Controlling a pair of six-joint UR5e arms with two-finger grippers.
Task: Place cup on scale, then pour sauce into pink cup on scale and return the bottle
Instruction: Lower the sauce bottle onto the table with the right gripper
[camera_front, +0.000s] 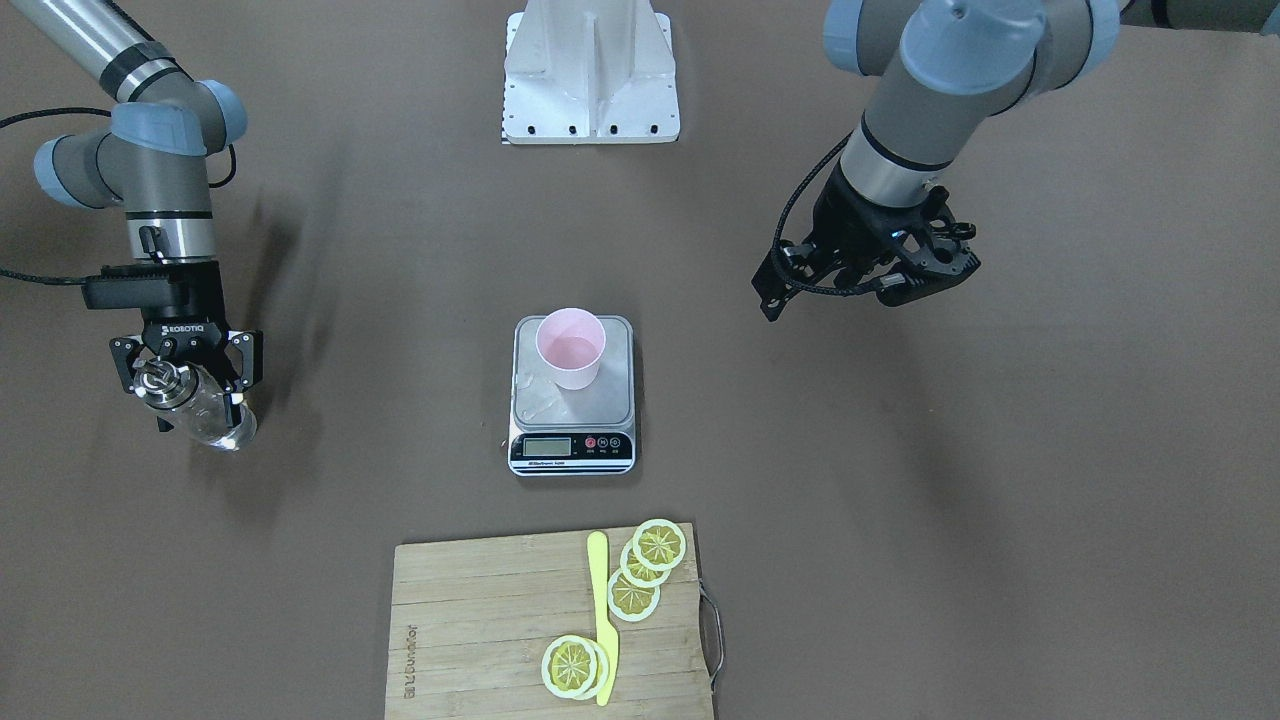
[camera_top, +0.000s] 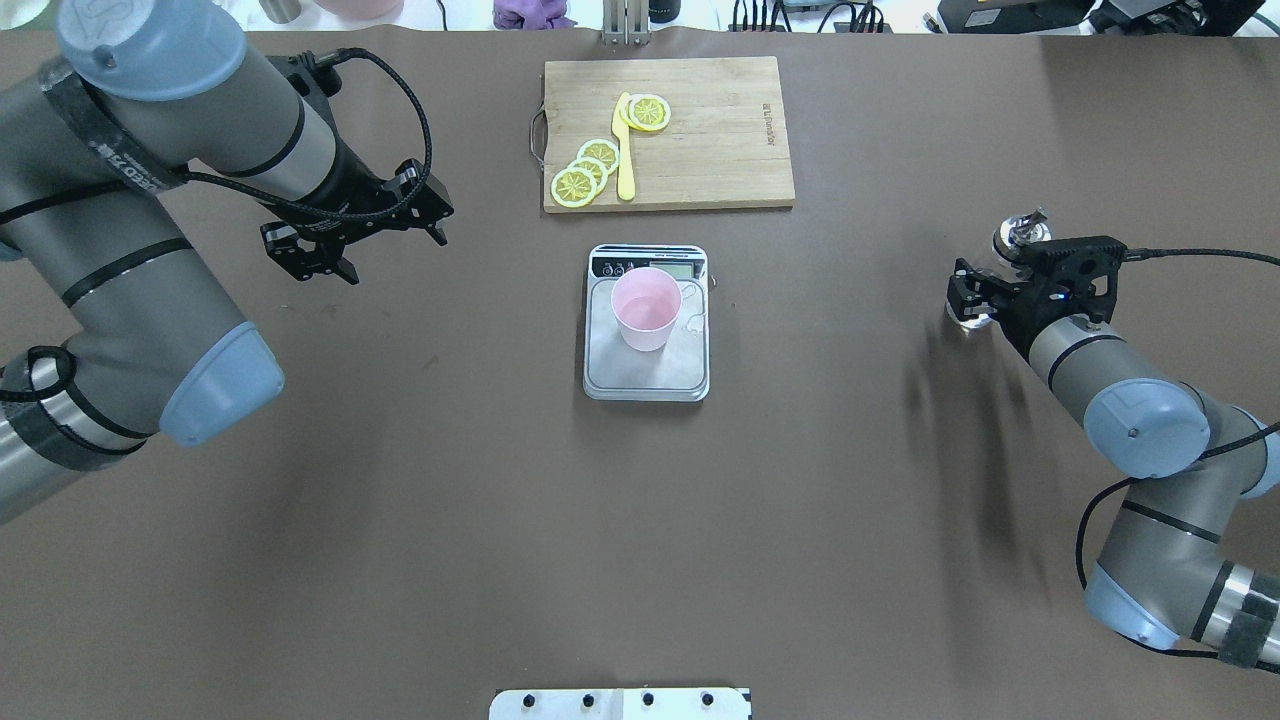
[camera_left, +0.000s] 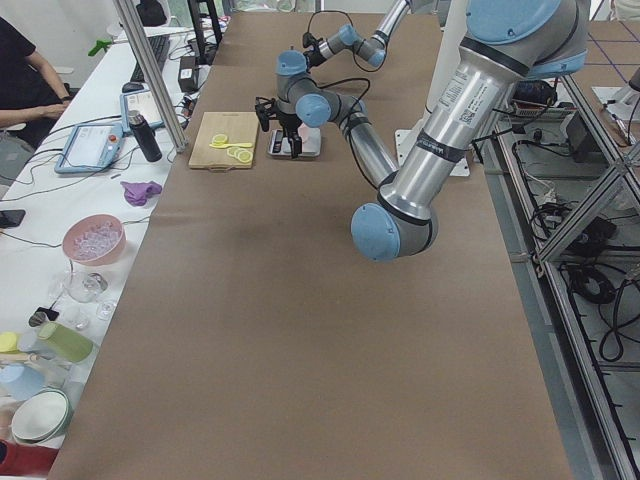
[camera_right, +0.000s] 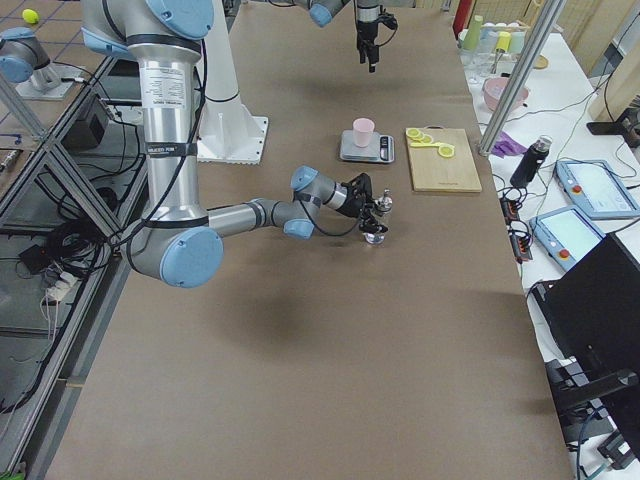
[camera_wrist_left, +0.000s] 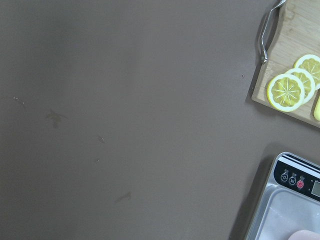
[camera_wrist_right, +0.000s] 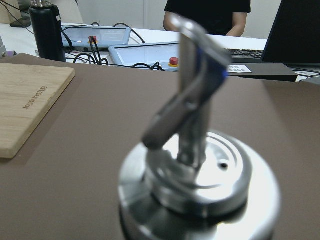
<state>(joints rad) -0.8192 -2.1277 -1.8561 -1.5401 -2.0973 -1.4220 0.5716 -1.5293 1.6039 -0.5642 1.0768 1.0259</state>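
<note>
The pale pink cup (camera_front: 570, 348) stands upright on the steel platform of the scale (camera_front: 572, 447) at the table's middle; both also show in the overhead view, the cup (camera_top: 647, 308) on the scale (camera_top: 647, 385). I cannot tell whether liquid is in it. My right gripper (camera_front: 195, 400) is shut on the clear glass bottle (camera_front: 210, 418), upright with its silver spout cap (camera_wrist_right: 200, 175) on top, at or just above the table far to the scale's right (camera_right: 377, 225). My left gripper (camera_top: 395, 258) hangs open and empty, left of the scale.
A wooden cutting board (camera_front: 480, 620) with lemon slices (camera_front: 640, 570) and a yellow knife (camera_front: 602, 610) lies beyond the scale on the operators' side. The robot's white base plate (camera_front: 590, 70) is at the near edge. Bare brown table lies around the bottle.
</note>
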